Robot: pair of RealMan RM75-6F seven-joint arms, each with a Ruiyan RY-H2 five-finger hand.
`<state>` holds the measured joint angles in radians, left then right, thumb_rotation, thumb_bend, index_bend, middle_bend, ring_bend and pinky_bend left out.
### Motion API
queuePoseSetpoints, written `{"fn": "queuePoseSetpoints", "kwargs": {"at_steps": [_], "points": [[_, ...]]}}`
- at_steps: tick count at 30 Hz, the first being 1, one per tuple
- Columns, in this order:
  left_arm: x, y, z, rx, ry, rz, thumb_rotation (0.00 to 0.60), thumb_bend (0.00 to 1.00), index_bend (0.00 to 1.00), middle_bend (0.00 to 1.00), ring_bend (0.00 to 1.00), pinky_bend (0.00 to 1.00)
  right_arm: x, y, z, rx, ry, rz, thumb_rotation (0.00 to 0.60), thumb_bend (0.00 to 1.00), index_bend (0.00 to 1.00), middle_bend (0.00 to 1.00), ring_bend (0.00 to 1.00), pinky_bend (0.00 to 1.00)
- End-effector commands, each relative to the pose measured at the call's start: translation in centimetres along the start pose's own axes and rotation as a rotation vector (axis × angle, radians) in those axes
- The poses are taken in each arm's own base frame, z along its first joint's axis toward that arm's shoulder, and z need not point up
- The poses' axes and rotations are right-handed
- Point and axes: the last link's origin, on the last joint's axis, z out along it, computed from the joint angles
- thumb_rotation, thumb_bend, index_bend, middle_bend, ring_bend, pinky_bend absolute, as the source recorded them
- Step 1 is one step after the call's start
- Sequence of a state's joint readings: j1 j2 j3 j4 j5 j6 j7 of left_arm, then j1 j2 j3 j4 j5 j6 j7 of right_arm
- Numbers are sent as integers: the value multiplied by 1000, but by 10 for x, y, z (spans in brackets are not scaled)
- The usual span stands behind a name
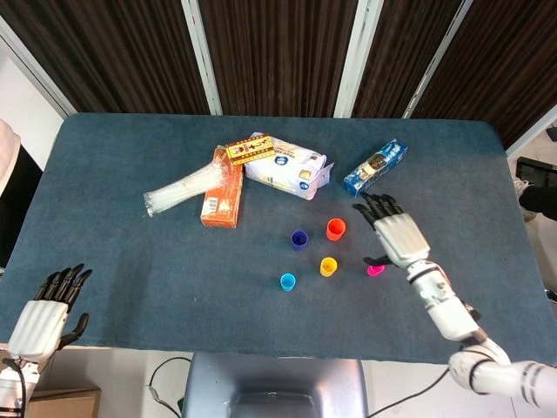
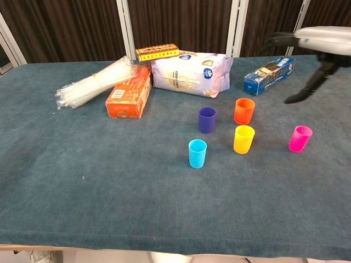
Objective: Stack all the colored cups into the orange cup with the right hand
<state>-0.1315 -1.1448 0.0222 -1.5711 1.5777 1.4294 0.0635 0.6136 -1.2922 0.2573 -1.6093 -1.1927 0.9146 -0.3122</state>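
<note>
Five cups stand apart and unstacked near mid-table, so we hover our empty, spread right hand (image 1: 399, 235) above the pink cup (image 2: 300, 138), the rightmost one, right of the orange cup (image 2: 244, 110)

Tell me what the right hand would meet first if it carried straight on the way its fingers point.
Probably the blue snack packet: the right hand points up-table toward it, raised above the pink cup. Height is unclear, so it might pass over.
</note>
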Motion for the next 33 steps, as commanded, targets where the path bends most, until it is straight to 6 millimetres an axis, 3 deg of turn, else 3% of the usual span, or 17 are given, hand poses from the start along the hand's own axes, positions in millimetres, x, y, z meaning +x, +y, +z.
{"fn": "queuePoseSetpoints", "kwargs": {"at_steps": [1,4,13,33], "points": [[0,0,-1,-1,-1,0,600,448,0,32,59,109,-12,-45,45,53,-15,-38,600,243,315,0,0,0],[1,0,-3,-3,-1,-1,600,448,0,33,60,109,-27,-62,62,59,-38,-42,600,274,355,0,0,0],[1,-1,-4,-2,-5,-3,600,448,0,33,59,109,-52,-81,87,38,-82,-89,600,336,410,0,0,0],[3,-3,-4,5,5,-7,600,449,0,32,59,109,-72,-94,102,22,-138,-93,600,425,487,0,0,0]]}}
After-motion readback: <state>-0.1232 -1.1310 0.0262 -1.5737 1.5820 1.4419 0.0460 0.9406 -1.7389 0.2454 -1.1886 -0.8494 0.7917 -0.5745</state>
